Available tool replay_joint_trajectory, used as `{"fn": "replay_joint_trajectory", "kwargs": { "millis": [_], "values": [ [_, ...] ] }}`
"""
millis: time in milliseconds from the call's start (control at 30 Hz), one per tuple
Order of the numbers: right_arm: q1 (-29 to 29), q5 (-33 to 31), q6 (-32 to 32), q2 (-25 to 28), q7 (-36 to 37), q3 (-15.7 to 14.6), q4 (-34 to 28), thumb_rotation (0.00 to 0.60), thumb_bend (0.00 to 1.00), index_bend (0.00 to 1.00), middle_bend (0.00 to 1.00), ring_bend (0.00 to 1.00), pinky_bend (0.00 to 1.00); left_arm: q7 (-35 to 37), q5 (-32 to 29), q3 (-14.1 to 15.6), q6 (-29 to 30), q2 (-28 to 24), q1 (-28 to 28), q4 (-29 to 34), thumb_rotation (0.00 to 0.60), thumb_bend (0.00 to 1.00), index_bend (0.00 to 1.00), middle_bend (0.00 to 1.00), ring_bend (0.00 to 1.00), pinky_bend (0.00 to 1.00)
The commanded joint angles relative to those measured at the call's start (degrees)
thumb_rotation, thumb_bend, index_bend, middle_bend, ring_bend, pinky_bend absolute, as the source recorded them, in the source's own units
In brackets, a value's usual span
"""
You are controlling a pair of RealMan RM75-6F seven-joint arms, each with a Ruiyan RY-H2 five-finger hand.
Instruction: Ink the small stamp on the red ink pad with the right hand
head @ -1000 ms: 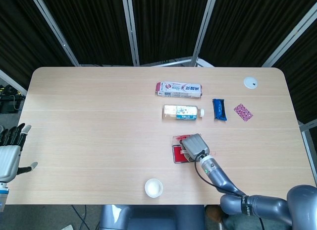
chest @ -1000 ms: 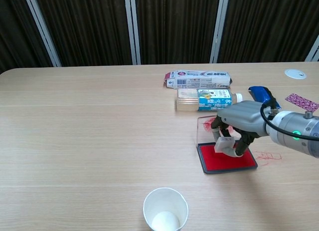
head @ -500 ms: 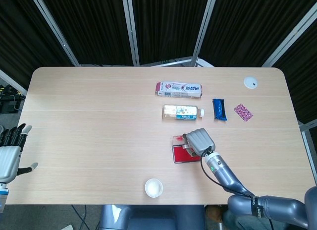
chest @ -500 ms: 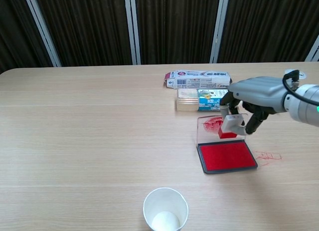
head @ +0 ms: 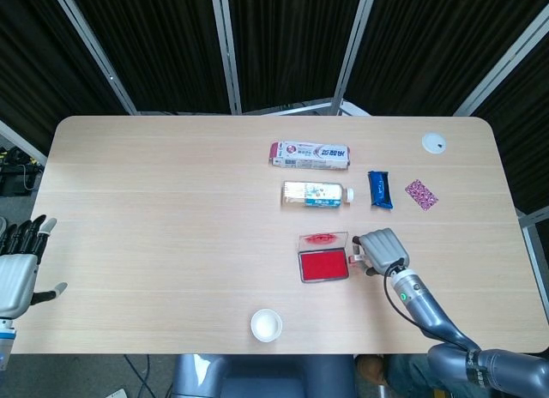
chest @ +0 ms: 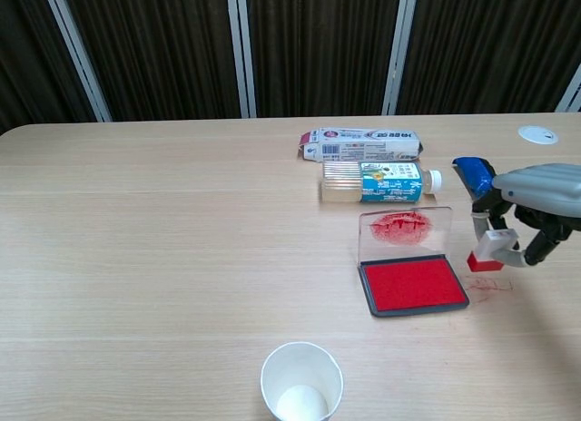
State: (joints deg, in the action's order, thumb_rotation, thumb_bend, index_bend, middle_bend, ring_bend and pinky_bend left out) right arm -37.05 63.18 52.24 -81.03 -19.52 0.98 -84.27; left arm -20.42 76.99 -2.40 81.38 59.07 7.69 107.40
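Note:
The red ink pad point(chest: 413, 285) point(head: 323, 266) lies open on the table, its clear lid point(chest: 405, 229) standing upright behind it with red smears. My right hand point(chest: 537, 196) point(head: 380, 249) hovers just right of the pad and grips the small stamp point(chest: 488, 252) point(head: 354, 259), a white body with a red face pointing down. The stamp hangs slightly above faint red marks point(chest: 491, 284) on the wood. My left hand point(head: 17, 269) is off the table's left edge, fingers spread and holding nothing.
A white paper cup point(chest: 301, 384) point(head: 266, 325) stands near the front edge. Behind the pad lie a bottle point(chest: 374, 181), a toothpaste box point(chest: 361, 144), a blue packet point(head: 380, 189), a patterned sachet point(head: 420, 194) and a white disc point(head: 433, 142).
The right hand lifted the stamp off the red pad, then carried it rightward past the pad's edge and lower, over the marked wood. The left hand stayed still.

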Motion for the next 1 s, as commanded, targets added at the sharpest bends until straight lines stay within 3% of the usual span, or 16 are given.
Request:
{"fn": "replay_joint_trajectory", "kwargs": {
  "millis": [33, 333, 600, 1000],
  "values": [
    [1.48, 2.01, -0.81, -0.87, 2.86, -1.33, 3.69, 0.6, 0.52, 0.54, 0.61, 0.87, 1.0, -0.25, -0.12, -0.01, -0.06, 0.1, 0.05, 0.01, 0.6, 0.0, 0.0, 0.0, 0.0, 0.0],
    [2.88, 4.97, -1.43, -2.76, 7.17, -1.88, 8.96, 0.6, 0.5, 0.53, 0.6, 0.87, 1.0, -1.02, -0.42, 0.04, -0.15, 0.35, 0.1, 0.02, 0.6, 0.0, 0.0, 0.0, 0.0, 0.0],
    [2.99, 4.89, -3.16, -2.58, 7.67, -1.5, 9.21, 0.6, 0.27, 0.46, 0.56, 0.87, 1.0, -1.23, -0.28, 0.17, -0.09, 0.45, 0.06, 0.02, 0.6, 0.0, 0.0, 0.0, 0.0, 0.0],
    [3.56, 5.13, -3.36, -2.39, 8.23, -0.75, 8.91, 0.6, 0.23, 0.43, 0.54, 0.87, 1.0, -1.38, -0.22, 0.24, -0.12, 0.56, 0.07, 0.01, 0.6, 0.0, 0.0, 0.0, 0.0, 0.0]
  ]
}}
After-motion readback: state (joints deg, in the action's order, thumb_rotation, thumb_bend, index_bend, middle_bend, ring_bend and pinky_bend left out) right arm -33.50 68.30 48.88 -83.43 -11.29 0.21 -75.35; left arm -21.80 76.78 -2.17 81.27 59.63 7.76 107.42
